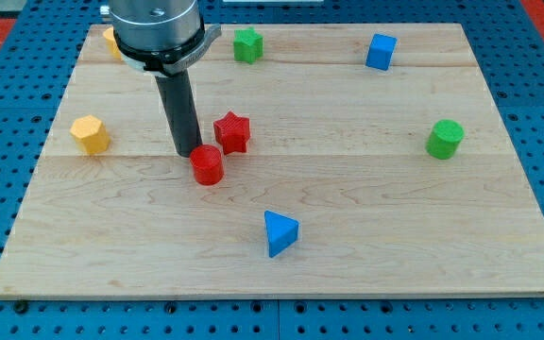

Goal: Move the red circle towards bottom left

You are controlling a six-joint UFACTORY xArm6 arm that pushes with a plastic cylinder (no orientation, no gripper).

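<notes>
The red circle (208,165), a short red cylinder, stands left of the board's middle. My tip (186,153) is right against its upper left side, touching or nearly touching it. A red star (232,132) sits just above and to the right of the red circle, close to it but apart. The rod rises from the tip to the arm's grey housing (157,28) at the view's top.
A yellow hexagon (90,134) is at the left. Another yellow block (111,42) is partly hidden behind the arm at top left. A green star (247,44), a blue cube (381,51), a green cylinder (445,139) and a blue triangle (280,232) lie around the wooden board (395,246).
</notes>
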